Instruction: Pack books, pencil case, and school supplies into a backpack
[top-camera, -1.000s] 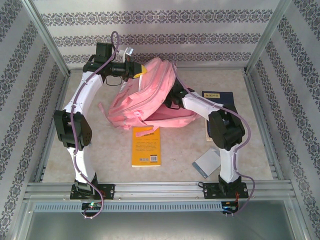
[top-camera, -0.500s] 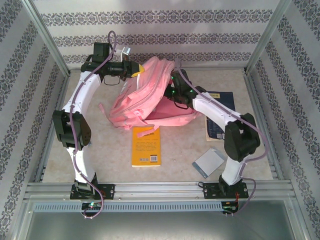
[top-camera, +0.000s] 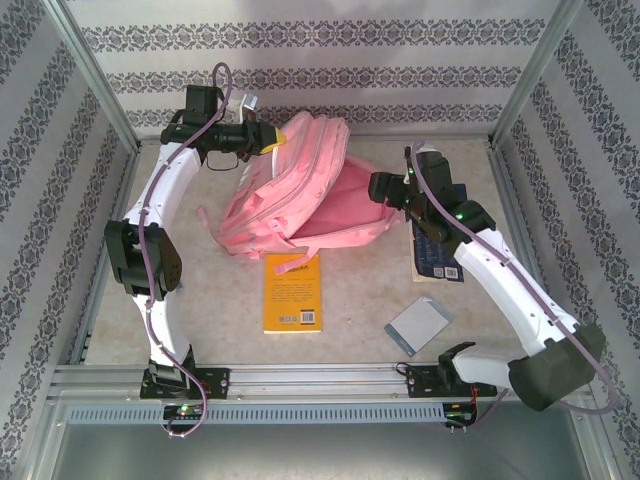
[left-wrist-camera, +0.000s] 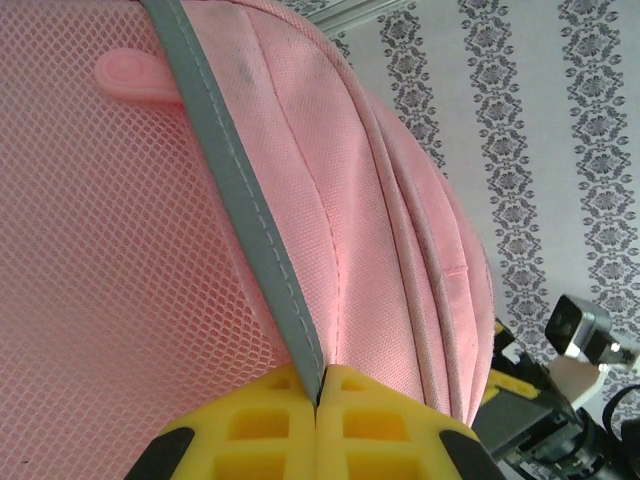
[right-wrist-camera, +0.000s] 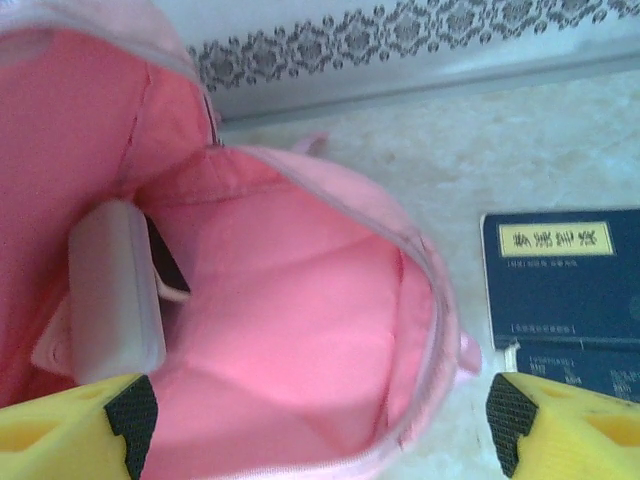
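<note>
The pink backpack (top-camera: 300, 195) lies mid-table with its mouth propped open toward the right. My left gripper (top-camera: 270, 140) is shut on the grey trim strip (left-wrist-camera: 250, 210) at the backpack's top edge (left-wrist-camera: 390, 200), holding it up. My right gripper (top-camera: 383, 187) hangs open just outside the mouth, with nothing between its fingers (right-wrist-camera: 70, 430). In the right wrist view a pale oblong pencil case (right-wrist-camera: 108, 290) rests inside the pink lining (right-wrist-camera: 300, 300), next to a dark item. A yellow book (top-camera: 292, 292) lies in front of the backpack. Navy books (top-camera: 438, 250) (right-wrist-camera: 560, 280) lie to its right.
A thin grey-blue pad (top-camera: 418, 325) lies near the right arm's base. Metal frame rails (top-camera: 300, 375) border the near edge, and patterned walls close in the back and sides. Bare tabletop (top-camera: 220, 300) stretches left of the yellow book.
My right gripper has drawn back out of the backpack toward the right, and its elbow has swung out low to the right. The left gripper keeps its hold on the trim.
</note>
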